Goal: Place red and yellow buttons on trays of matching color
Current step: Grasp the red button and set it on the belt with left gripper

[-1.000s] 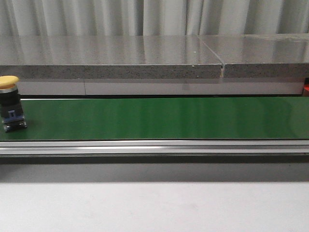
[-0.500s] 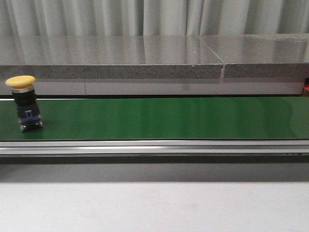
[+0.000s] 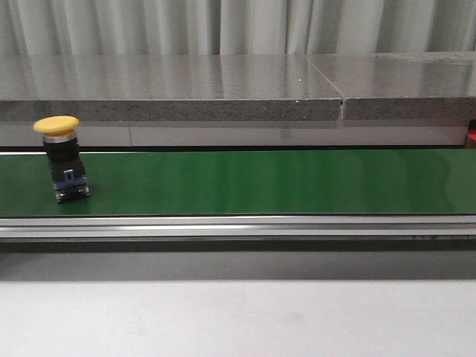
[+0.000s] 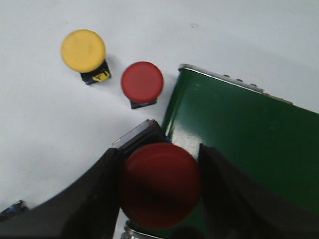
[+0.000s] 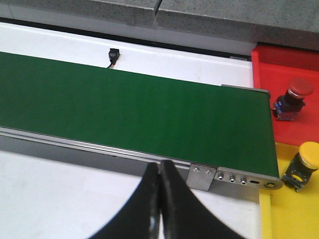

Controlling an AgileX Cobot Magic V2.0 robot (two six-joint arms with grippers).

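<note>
Risk, left side: your left pincer (image 4: 159, 186) is pinching a red button (image 4: 160, 185) right over the end of the green belt (image 4: 249, 139); release it off-centre and it may topple on the belt's metal edge or drop to the white table (image 4: 40, 124).
Risk, right side: the yellow button on the belt (image 3: 63, 159) stands upright at the left of the front frame; if it arrives unmet at the far end, it could fall against the trays.
Right pincer: your right pincer (image 5: 159, 199) is pressed together, empty, low centre of its frame, just short of the belt's rail.
Trays: red tray (image 5: 284, 64) holds one red button (image 5: 294, 97); yellow tray (image 5: 289, 214) holds one yellow button (image 5: 305, 164), both right of the pincer.
Waiting stock: a spare yellow button (image 4: 83, 51) and a spare red button (image 4: 142, 82) stand upper left of the left wrist frame, beside the belt's end.
</note>
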